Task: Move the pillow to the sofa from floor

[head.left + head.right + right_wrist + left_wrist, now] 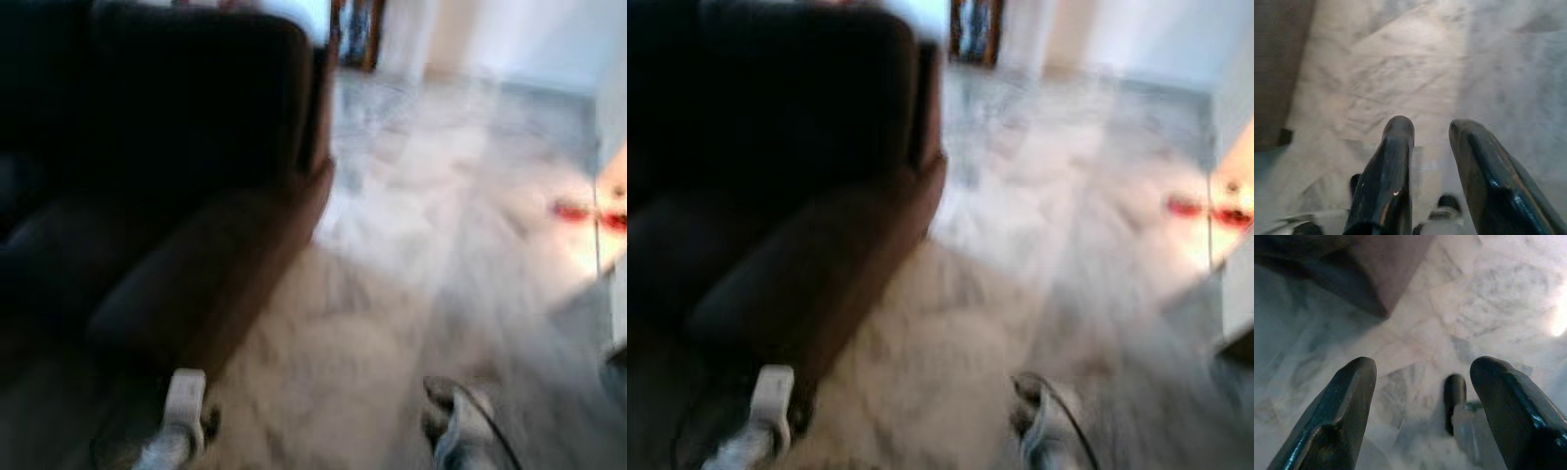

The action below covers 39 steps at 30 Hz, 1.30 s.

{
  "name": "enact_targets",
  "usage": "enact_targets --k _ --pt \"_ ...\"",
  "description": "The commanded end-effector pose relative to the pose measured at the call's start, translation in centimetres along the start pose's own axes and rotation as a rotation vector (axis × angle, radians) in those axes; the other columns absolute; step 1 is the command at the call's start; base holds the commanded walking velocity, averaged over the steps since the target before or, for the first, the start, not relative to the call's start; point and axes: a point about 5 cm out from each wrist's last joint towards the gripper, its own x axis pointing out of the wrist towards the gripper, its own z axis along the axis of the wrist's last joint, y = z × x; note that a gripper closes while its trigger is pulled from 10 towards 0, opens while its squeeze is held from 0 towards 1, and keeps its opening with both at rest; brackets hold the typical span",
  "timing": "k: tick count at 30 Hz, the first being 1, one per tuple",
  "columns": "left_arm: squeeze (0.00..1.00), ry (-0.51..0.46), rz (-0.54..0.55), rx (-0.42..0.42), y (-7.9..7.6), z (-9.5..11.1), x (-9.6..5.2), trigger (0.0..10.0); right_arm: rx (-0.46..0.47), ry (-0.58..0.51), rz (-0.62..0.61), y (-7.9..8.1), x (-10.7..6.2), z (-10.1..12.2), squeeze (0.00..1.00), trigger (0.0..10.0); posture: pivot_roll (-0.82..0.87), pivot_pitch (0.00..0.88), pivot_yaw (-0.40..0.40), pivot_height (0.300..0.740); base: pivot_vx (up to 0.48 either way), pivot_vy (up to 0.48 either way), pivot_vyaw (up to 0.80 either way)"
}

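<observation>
Head views are motion-blurred. Dark brown sofa [167,186] takes up the robot's left side, with its backrest up top and the near armrest [196,284] angling down toward the camera. The rest is pale marble floor [411,255] with grey veining; it runs back to a white wall [529,34] and a dark wood-framed door or cabinet [355,29], too blurred to tell which. On the right edge a bright sunlit patch lies on the floor, with some small red items [588,213] in it that are too smeared to identify. The silver forearms show at the bottom edge: left arm [176,421] just beside the sofa's front corner, right arm [460,421] over bare floor. Left gripper [1422,396] points down at the marble with its fingers [1347,401] spread wide and nothing between them; a corner of the sofa base sits above them in the wrist view. Right gripper [1431,142] also hangs over the floor, with a narrower gap between its fingers [1393,161], also empty. Can't locate the pillow in any of these views; nothing on the visible floor or the sofa seat reads as one.
</observation>
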Motion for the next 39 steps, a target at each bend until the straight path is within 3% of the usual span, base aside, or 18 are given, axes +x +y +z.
enact_targets --k 1,28,39 --pt "0.0 0.003 -0.01 0.015 -0.37 -0.09 0.0 10.0 0.02 0.009 -0.033 -1.04 -0.2 -0.26 0.0 10.0 -0.02 0.031 -0.013 0.74 0.0 0.0 0.51" --pt "0.0 0.009 -0.003 -0.025 -0.29 -0.44 -0.08 10.0 0.04 0.02 -0.023 -0.92 -0.18 -0.36 0.0 10.0 -0.02 0.038 -0.018 0.74 0.0 0.0 0.02" --pt "0.0 0.01 -0.012 -0.007 -0.31 -0.5 -0.1 10.0 0.037 0.025 -0.018 -0.72 -0.2 -0.58 0.0 10.0 -0.02 0.005 -0.01 0.74 0.0 0.366 0.0"
